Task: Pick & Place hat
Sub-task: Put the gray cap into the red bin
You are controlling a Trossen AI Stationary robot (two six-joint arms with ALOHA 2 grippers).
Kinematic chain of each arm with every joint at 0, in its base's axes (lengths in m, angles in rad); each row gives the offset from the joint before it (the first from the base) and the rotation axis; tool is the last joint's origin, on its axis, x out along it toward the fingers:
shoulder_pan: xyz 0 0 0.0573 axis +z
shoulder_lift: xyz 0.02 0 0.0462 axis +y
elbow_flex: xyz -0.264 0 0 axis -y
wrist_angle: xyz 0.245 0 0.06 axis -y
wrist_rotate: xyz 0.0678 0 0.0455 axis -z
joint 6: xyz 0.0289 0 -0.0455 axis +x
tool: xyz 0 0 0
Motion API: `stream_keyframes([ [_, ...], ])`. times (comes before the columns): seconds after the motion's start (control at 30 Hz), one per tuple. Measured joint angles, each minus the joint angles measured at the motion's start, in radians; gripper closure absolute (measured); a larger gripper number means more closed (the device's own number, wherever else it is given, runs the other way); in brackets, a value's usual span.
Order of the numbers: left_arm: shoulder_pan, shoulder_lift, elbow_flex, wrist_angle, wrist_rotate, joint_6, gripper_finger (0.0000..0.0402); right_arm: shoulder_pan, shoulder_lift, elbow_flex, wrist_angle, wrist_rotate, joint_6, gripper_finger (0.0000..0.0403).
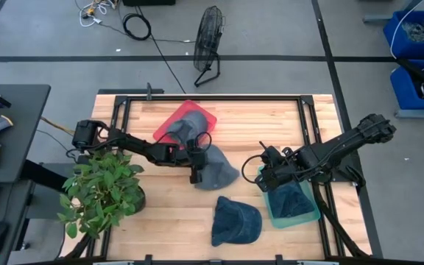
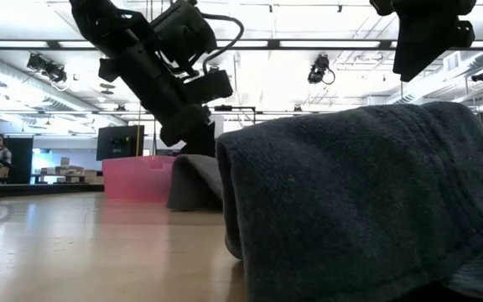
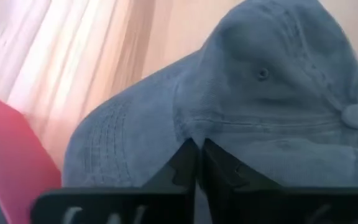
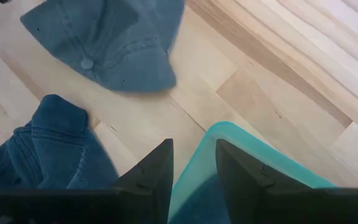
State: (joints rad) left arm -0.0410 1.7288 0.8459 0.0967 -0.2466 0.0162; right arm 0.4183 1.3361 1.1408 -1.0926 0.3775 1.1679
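Hats lie in several places on the wooden table (image 1: 160, 213). A grey cap (image 1: 216, 168) rests near the centre, just at 5 o'clock of a red tray (image 1: 201, 112) that holds another grey hat (image 1: 177, 131). The left gripper (image 1: 195, 171) sits on the grey cap's 9 o'clock edge, and the left wrist view shows its fingers (image 3: 179, 171) pressed together, pinching the cap's fabric close to the brim seam. A dark blue hat (image 1: 235, 221) lies at 6 o'clock of the grey cap, close to the table's front edge. At 3 o'clock of it stands a teal tray (image 1: 311, 216) with a dark hat (image 1: 293, 200) inside. The right gripper (image 1: 269, 177) hovers over the teal tray's 10 o'clock corner, its fingers (image 4: 157, 171) parted with nothing between them. A potted plant (image 1: 101, 193) stands at the table's 8 o'clock side, beside the left arm.
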Motion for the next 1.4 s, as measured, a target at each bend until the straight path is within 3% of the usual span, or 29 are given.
stream_keyframes([
  [0.17, -0.014, -0.084, -0.003, -0.026, 0.008, 0.139, 0.0396, 0.000, 0.000, 0.000, 0.000, 0.000, 0.000, 0.0277],
  [0.33, -0.019, -0.257, -0.002, -0.055, 0.011, 0.205, 0.0397, 0.000, 0.000, 0.000, 0.000, 0.000, 0.000, 0.0277],
  [0.43, -0.017, -0.380, -0.001, -0.091, -0.001, 0.335, 0.0397, 0.000, 0.000, 0.000, 0.000, 0.000, 0.000, 0.0277],
  [0.6, 0.031, -0.532, 0.000, -0.200, -0.167, 0.656, 0.0397, 0.000, 0.000, 0.000, 0.000, 0.000, 0.000, 0.0277],
  [0.7, 0.112, -0.579, 0.000, -0.264, -0.214, 0.733, 0.0398, 0.000, 0.000, 0.000, 0.000, 0.000, 0.000, 0.0277],
  [0.8, 0.225, -0.594, 0.000, -0.338, -0.132, 0.789, 0.0398, 0.000, 0.000, 0.000, 0.000, 0.000, 0.000, 0.0277],
  [0.93, 0.393, -0.570, -0.002, -0.429, 0.187, 0.920, 0.0398, 0.000, 0.000, 0.000, 0.000, 0.000, -0.003, 0.0277],
  [1.0, 0.458, -0.549, -0.002, -0.454, 0.288, 0.984, 0.0398, 0.000, 0.000, 0.000, 0.000, 0.000, -0.004, 0.0277],
  [1.17, 0.565, -0.534, -0.002, -0.483, 0.297, 1.185, 0.0398, 0.000, 0.000, 0.000, 0.000, 0.000, -0.006, 0.0277],
  [1.4, 0.618, -0.547, -0.002, -0.500, 0.297, 1.396, 0.0398, 0.000, 0.000, 0.000, 0.000, 0.015, -0.005, 0.0277],
])
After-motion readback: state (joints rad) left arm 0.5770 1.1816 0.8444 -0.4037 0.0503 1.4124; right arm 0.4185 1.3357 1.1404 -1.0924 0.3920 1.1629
